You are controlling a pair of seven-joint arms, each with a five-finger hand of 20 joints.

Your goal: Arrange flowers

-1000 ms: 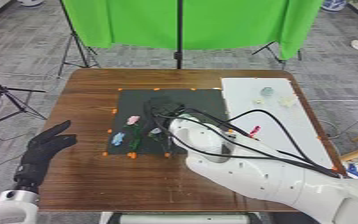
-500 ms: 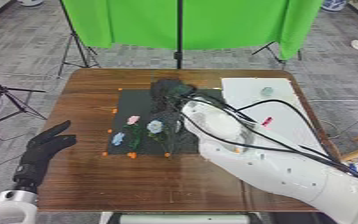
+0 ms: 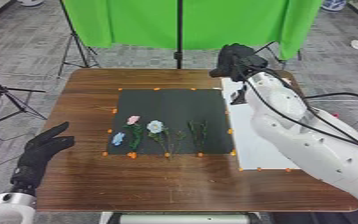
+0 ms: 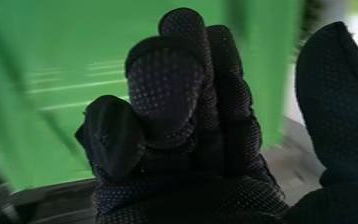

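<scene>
As my right robot hand (image 3: 236,62) is hanging wide by the bench's (image 3: 158,187) far-right corner, I'm keeping slack cables (image 3: 340,93) clear of the flowers (image 3: 155,126).

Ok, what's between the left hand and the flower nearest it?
In the head view, brown table, then the edge of the black mat, between the left hand and the blue flower.
</scene>
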